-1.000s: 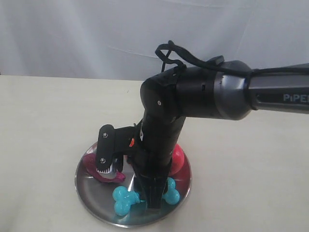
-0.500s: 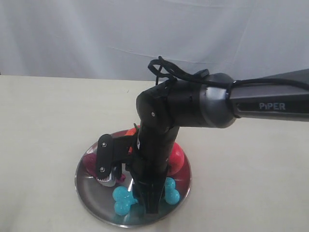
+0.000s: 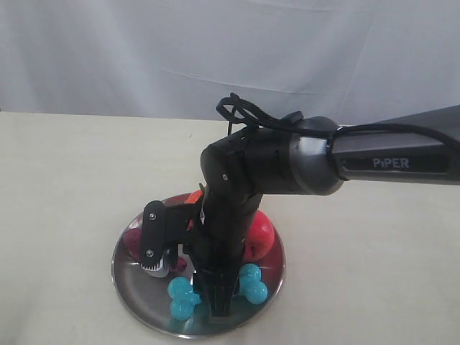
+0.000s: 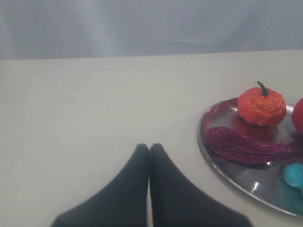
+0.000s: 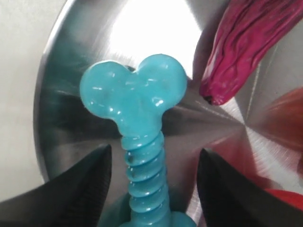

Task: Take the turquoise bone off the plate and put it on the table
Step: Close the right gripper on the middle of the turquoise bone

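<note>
The turquoise bone (image 3: 184, 296) (image 5: 137, 118) lies on the silver plate (image 3: 133, 287) (image 5: 61, 109) near its front rim. My right gripper (image 3: 219, 305) (image 5: 154, 156) reaches down over it and stands open, one finger on each side of the ribbed middle, with gaps on both sides. In the exterior view the arm hides the bone's middle; only its knobbed ends show. One knob of the bone (image 4: 294, 174) shows on the plate (image 4: 227, 166) in the left wrist view. My left gripper (image 4: 149, 147) is shut on nothing, over the beige table (image 4: 94, 104) beside the plate.
A purple wrinkled toy (image 5: 246, 42) (image 4: 246, 147), an orange pumpkin (image 4: 261, 105) and a red round fruit (image 3: 260, 233) share the plate. Bare table (image 3: 65, 180) lies all around it. A white cloth backdrop (image 3: 144, 50) stands at the far edge.
My right arm has lowered and shifted slightly left over the plate, bringing its fingers down around the bone. The bone has stayed in place.
</note>
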`<act>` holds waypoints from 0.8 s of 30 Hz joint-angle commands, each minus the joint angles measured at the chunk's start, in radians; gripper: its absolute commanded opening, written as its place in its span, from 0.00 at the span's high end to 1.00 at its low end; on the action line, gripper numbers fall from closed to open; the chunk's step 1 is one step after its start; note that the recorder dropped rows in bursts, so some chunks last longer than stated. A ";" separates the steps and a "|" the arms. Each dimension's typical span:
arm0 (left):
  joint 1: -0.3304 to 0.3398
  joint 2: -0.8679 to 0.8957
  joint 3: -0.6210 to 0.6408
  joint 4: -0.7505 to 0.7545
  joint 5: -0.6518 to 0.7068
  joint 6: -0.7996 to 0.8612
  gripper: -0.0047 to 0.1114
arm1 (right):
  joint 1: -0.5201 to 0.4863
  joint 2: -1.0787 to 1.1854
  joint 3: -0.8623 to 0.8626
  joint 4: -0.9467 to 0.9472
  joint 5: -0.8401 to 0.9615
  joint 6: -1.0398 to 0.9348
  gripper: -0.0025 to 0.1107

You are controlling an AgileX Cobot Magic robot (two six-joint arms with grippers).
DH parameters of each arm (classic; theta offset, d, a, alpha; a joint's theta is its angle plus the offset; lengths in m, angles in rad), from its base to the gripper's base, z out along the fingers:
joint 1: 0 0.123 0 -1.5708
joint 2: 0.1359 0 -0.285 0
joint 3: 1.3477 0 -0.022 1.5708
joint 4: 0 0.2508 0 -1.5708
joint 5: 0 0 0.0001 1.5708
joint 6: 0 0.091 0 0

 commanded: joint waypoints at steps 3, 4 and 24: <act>-0.002 -0.001 0.003 0.001 -0.001 -0.001 0.96 | 0.000 0.001 -0.006 -0.004 -0.024 -0.001 0.51; -0.002 -0.001 0.003 0.001 -0.001 -0.001 0.96 | 0.000 0.001 -0.006 -0.004 -0.021 -0.001 0.51; -0.002 -0.001 0.003 0.001 -0.001 -0.001 0.96 | 0.000 0.055 -0.006 0.028 -0.022 -0.001 0.51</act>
